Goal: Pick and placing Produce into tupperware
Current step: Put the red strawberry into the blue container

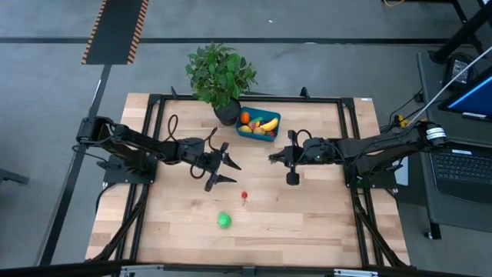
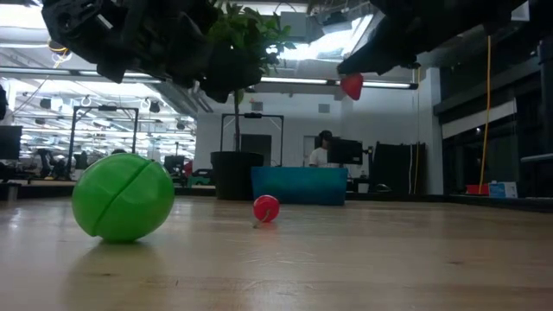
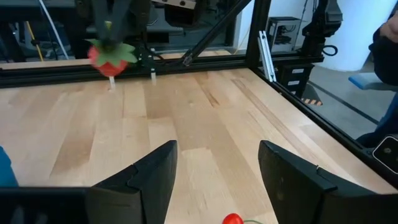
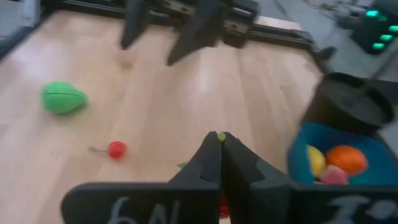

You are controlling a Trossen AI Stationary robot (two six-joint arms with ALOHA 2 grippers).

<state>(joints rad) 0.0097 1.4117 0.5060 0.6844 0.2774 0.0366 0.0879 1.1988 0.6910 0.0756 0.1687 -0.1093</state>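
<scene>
The left gripper (image 1: 224,170) hangs over the pale, plank-grained wooden table (image 1: 307,223), its two dark, pointed fingers (image 3: 146,180) spread apart with nothing between them. Nearer the front edge lies a smooth, glossy green fruit (image 1: 224,221), rounded and egg-like, with a seam running across it. Just beyond it, toward the table's middle, rests a small shiny red cherry (image 1: 244,196) with a thin stem. Toward the far edge stands a leafy potted plant (image 1: 220,73) in a dark round pot, and touching it on the right is the tupperware (image 1: 247,132), a shallow teal plastic container with rounded corners holding a yellow banana (image 1: 268,123), an orange piece (image 1: 245,118) and other pieces. Right of centre, the right gripper (image 1: 273,158) has its fingers pinched shut on a red strawberry (image 3: 111,56) with a green leafy cap, held above the table.
</scene>
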